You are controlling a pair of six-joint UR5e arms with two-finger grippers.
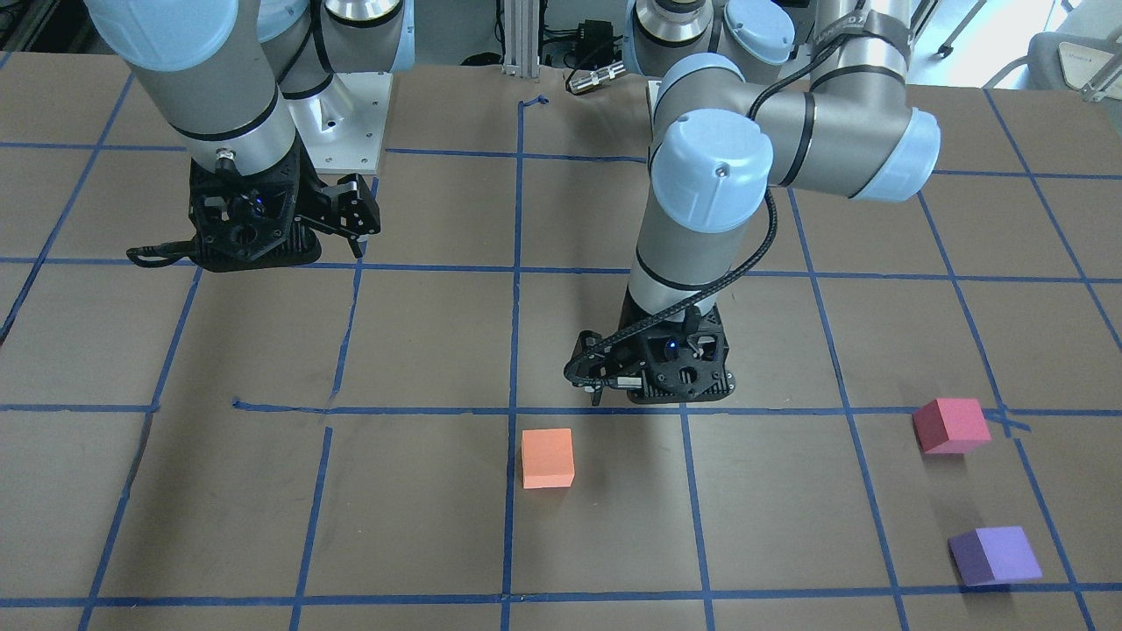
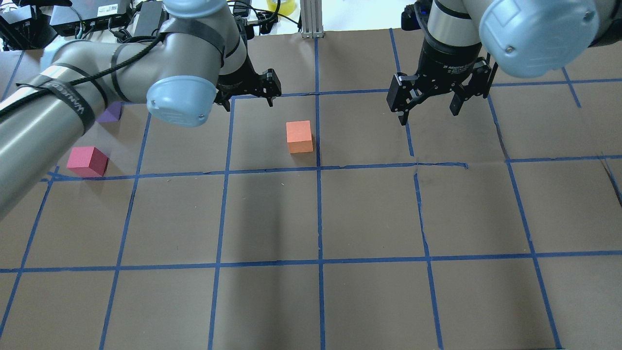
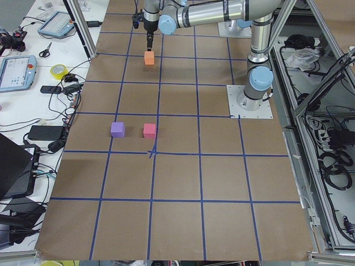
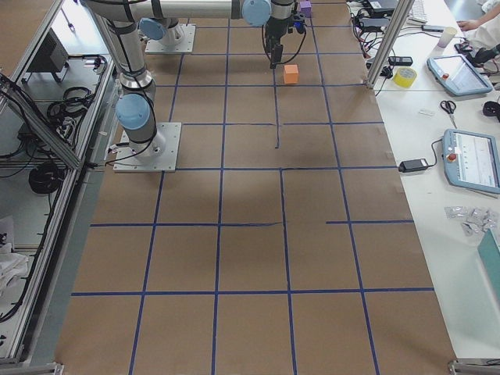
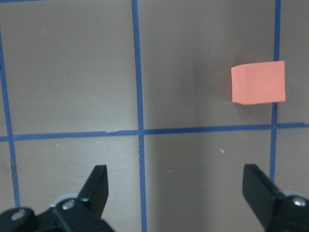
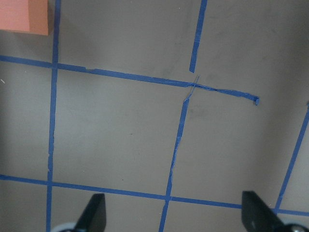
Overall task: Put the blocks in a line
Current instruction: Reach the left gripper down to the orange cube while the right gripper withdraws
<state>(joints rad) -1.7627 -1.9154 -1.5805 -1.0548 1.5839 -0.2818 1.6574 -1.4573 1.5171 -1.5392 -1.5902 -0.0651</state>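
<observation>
The orange block (image 2: 299, 136) stands alone near the table's far middle, and also shows in the left wrist view (image 5: 258, 82). The pinkish-red block (image 2: 87, 161) and the purple block (image 2: 111, 113) sit apart at the far left; my left arm partly hides the purple one. My left gripper (image 2: 250, 104) is open and empty, hovering just beyond and left of the orange block; its open fingers (image 5: 96, 186) show in the wrist view. My right gripper (image 2: 428, 116) is open and empty, hovering to the right of the orange block.
The table is brown paper (image 2: 369, 214) with a blue tape grid. A metal base plate (image 1: 355, 114) lies under the right arm's base. Tablets, a yellow tape roll (image 4: 405, 76) and cables lie on the side bench beyond the table's far edge.
</observation>
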